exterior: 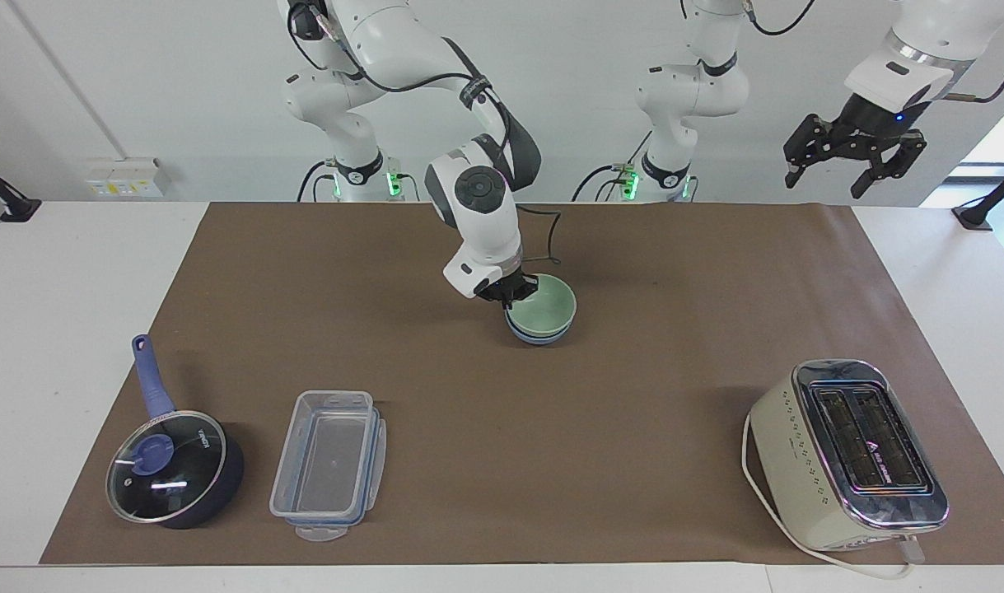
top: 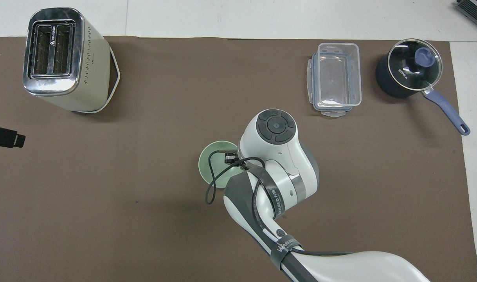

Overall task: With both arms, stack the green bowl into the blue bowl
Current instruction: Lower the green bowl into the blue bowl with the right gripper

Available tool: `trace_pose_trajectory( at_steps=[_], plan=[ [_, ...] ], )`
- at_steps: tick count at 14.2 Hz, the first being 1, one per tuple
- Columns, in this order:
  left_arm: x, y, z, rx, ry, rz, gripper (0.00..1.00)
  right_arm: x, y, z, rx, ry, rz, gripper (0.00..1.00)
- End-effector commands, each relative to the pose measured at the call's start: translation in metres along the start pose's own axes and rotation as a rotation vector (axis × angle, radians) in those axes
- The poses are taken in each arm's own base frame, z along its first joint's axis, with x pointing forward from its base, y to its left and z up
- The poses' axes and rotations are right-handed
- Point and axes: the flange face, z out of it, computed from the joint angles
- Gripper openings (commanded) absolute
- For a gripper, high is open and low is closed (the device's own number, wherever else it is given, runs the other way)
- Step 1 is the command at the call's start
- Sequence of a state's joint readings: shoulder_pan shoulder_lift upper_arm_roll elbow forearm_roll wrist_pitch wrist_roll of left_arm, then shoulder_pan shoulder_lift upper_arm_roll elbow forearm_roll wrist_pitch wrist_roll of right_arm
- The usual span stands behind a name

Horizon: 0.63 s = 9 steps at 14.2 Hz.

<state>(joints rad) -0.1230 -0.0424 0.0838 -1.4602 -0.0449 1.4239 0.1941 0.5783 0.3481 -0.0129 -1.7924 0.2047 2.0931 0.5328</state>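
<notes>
On the table, well apart from the toaster, the green bowl sits nested in the blue bowl, its rim pinched by the right gripper. Next: release and lift clear. The left gripper waits wide open above the table's end.

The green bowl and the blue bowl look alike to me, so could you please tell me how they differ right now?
The green bowl is pale mint; the blue bowl is periwinkle. The green bowl sits nested inside the blue bowl, which rests on the brown mat. The green bowl shows part of its inside, the blue bowl only a thin band beneath. The right pincer is shut on the green bowl's rim. Both are round, plain and similarly sized.
</notes>
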Motion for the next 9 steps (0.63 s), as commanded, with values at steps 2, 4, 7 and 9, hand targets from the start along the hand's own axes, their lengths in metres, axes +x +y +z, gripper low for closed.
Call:
trace_pose_trajectory(
  at_steps=[2, 4, 7, 9],
  plan=[
    [-0.007, 0.002, 0.0, 0.0, -0.006, 0.004, 1.0, 0.0, 0.002, 0.001, 0.025, 0.011, -0.017, 0.2],
    [-0.007, 0.002, 0.0, 0.0, -0.006, 0.004, 1.0, 0.0, 0.002, 0.001, 0.025, 0.011, -0.017, 0.49],
    [-0.007, 0.002, 0.0, 0.0, -0.008, 0.004, 1.0, 0.001, 0.001, -0.002, 0.027, 0.015, -0.02, 0.74],
    [-0.007, 0.002, 0.0, 0.0, -0.008, 0.004, 1.0, 0.002, 0.001, -0.016, 0.037, 0.028, -0.024, 1.0]
  ],
)
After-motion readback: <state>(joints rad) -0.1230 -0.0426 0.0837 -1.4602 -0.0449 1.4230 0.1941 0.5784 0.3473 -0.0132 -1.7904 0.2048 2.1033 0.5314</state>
